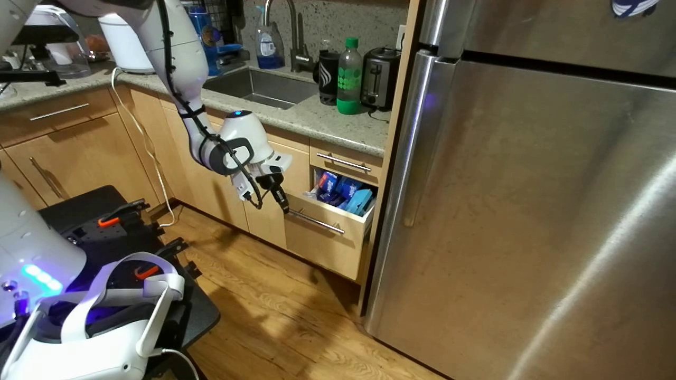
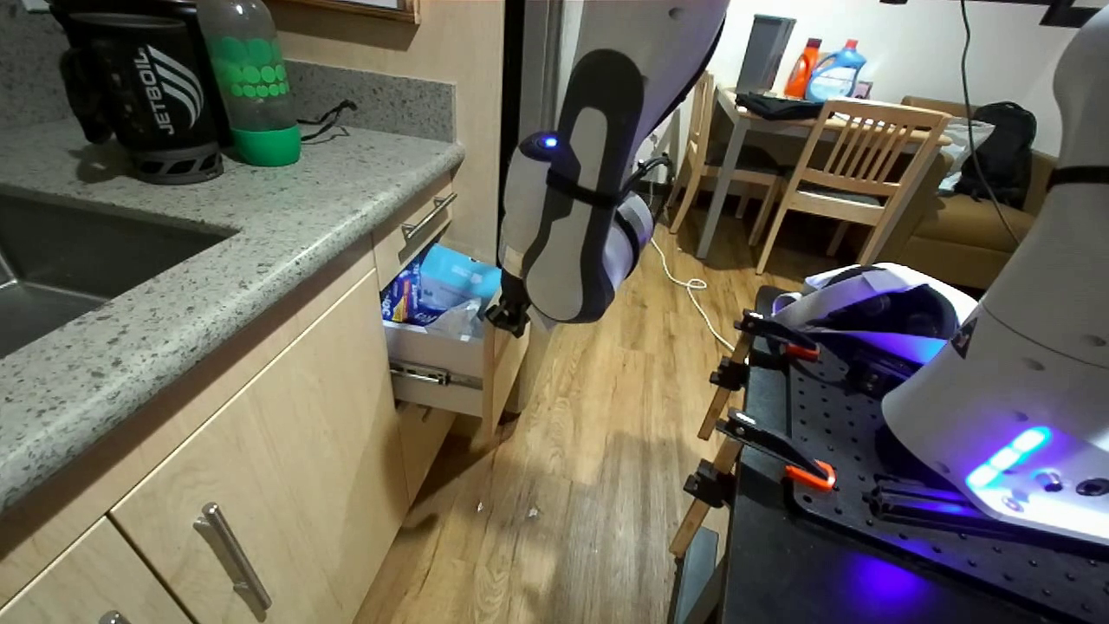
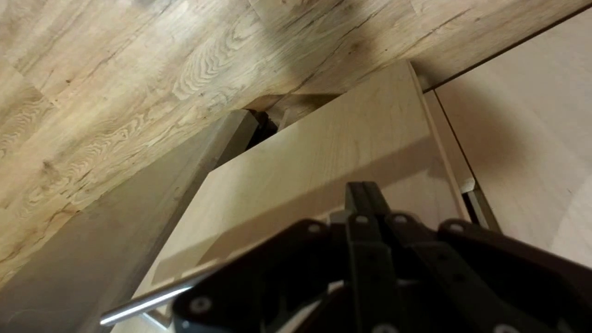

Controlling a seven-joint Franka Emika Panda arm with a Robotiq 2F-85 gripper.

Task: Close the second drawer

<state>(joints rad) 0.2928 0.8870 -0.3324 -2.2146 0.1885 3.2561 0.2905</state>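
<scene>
The second drawer [image 1: 322,245] stands partly open below a shallower shut drawer. Its pale maple front faces the room, and its side and metal slide show in an exterior view [image 2: 437,381]. Its silver bar handle [image 1: 317,221] runs across the upper front. My gripper [image 1: 287,210] is shut and empty, pointing down at the drawer front near the handle's left end. The gripper also shows at the drawer's front top edge in an exterior view [image 2: 507,319]. In the wrist view the fingertips [image 3: 367,187] are together before the drawer front [image 3: 296,157]. I cannot tell whether they touch it.
Blue boxes [image 1: 343,190] and plastic bags fill the drawer. The steel fridge [image 1: 501,211] stands close beside it behind a wood panel. The granite counter [image 1: 348,132] overhangs above. A black cart [image 2: 754,537] carries the robot base and a white headset [image 1: 95,343].
</scene>
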